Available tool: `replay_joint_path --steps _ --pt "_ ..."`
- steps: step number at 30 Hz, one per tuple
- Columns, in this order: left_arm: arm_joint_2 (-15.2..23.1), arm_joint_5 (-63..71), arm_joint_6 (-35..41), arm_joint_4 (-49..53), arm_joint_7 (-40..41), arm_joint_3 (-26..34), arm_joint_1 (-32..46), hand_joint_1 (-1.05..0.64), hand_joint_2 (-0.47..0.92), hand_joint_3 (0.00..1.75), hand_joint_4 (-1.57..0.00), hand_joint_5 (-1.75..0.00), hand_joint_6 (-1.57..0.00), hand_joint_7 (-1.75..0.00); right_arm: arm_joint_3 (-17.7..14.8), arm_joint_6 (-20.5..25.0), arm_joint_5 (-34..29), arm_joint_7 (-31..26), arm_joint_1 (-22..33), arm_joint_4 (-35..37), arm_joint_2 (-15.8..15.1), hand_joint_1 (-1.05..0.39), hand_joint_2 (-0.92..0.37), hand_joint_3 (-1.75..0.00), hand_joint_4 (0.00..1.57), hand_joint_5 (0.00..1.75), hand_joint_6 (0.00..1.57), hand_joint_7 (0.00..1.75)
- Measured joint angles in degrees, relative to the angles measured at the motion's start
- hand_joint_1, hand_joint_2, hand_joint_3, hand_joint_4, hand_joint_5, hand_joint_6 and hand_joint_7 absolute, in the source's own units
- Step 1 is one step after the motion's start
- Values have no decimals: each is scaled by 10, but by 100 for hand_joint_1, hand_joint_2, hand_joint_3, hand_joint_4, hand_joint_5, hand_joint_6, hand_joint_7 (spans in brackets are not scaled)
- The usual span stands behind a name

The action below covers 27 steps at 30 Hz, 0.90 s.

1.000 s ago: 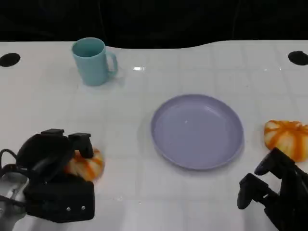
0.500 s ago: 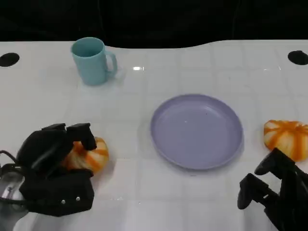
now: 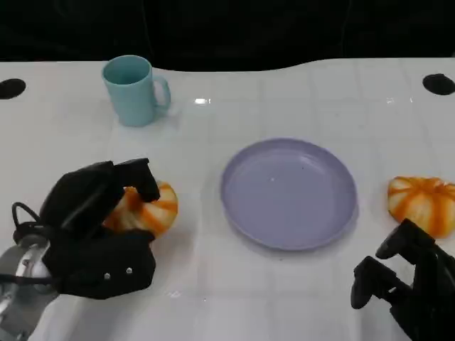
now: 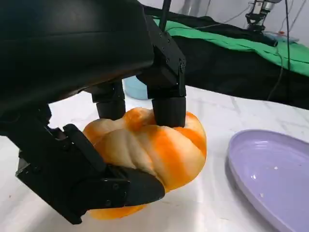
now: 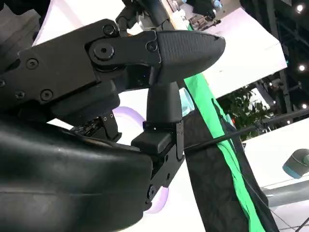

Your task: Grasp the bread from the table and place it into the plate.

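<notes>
My left hand [image 3: 96,227] grips an orange-and-cream striped bread [image 3: 149,210] at the table's front left, fingers wrapped over its top and a thumb under it. The left wrist view has the same bread [image 4: 149,150] held between the fingers [image 4: 169,108], just above the white surface. The lilac plate [image 3: 288,193] lies in the middle of the table, to the right of the held bread, and its rim [image 4: 270,179] is close by in the left wrist view. My right hand [image 3: 409,280] hangs at the front right with fingers apart and nothing in it.
A second striped bread [image 3: 423,204] lies at the right edge, just beyond my right hand. A teal mug [image 3: 131,90] stands at the back left. Two dark holes [image 3: 11,87] mark the table's far corners.
My left hand has carried the bread to the right and slightly up, towards the plate. The right hand has stayed where it was.
</notes>
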Motion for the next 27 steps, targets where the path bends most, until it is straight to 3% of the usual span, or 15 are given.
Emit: replay_joint_path --steps 9,27 --pt "-29 14 30 -31 -1 -2 -5 -19 55 113 -86 -175 -66 -175 2 3 -1 -1 0 0 -2 -59 -92 -39 74 175 55 163" --pt "-85 16 21 15 -2 -18 -106 -19 48 122 -86 -175 -70 -175 5 11 -9 -9 5 -7 -5 -58 -92 -40 73 175 56 162"
